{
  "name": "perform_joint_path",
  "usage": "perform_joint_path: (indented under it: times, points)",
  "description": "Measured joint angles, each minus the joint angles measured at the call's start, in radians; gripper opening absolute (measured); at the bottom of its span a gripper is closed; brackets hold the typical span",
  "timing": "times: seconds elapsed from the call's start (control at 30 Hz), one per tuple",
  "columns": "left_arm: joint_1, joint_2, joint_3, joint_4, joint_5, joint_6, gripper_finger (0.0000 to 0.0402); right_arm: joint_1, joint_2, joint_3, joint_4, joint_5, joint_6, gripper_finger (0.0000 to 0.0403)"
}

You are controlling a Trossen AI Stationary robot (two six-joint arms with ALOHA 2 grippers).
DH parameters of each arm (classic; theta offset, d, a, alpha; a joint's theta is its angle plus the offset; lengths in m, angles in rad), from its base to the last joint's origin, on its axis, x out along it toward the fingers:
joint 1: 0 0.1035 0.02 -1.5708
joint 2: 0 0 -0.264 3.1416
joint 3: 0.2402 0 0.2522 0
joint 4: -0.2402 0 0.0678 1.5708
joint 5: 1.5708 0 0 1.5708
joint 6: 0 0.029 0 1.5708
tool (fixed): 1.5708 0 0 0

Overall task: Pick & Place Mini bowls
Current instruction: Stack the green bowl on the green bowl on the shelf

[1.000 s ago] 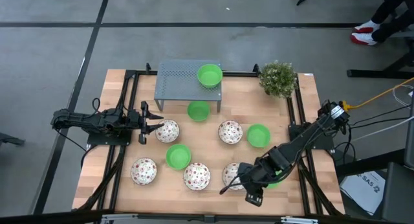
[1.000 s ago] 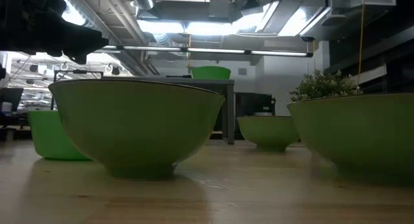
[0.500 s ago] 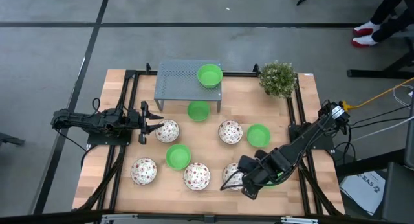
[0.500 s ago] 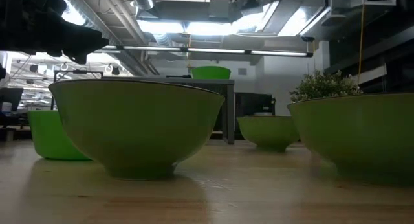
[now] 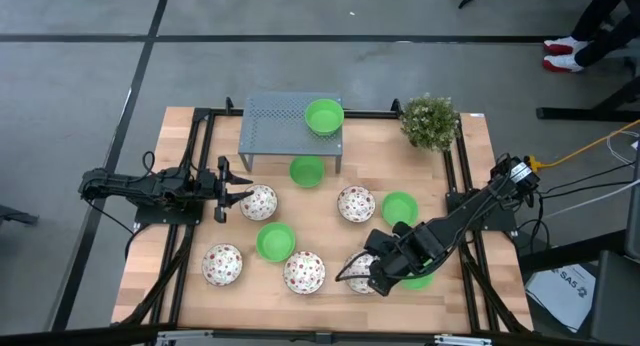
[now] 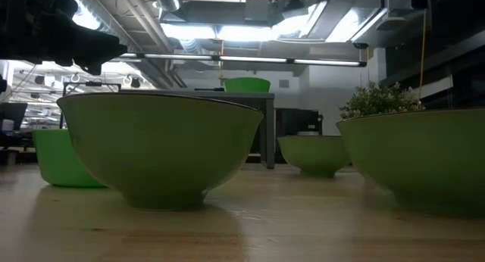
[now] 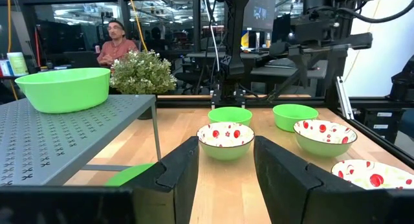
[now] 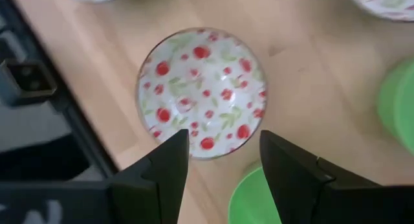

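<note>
- No text, label, brand, number or sign can be read in any of the views, except what looks like 'SAS' in the high view.
- High view: a white sheet or box lies on the floor at about 4 o'clock from the table; it carries dark print that looks like 'SAS'.
</note>
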Motion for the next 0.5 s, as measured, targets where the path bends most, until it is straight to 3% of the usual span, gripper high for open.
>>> perform_joint_path:
  times: [0.17,0.5]
  points:
    - [0.000,0.000,0.000,0.000,0.000,0.000,0.0143,0.000,0.005,0.000,-0.024,0.062,0.098,0.0189]
    - [0.000,0.000,0.000,0.000,0.000,0.000,0.0143,0.003,0.005,0.000,-0.088,0.065,0.161,0.0189]
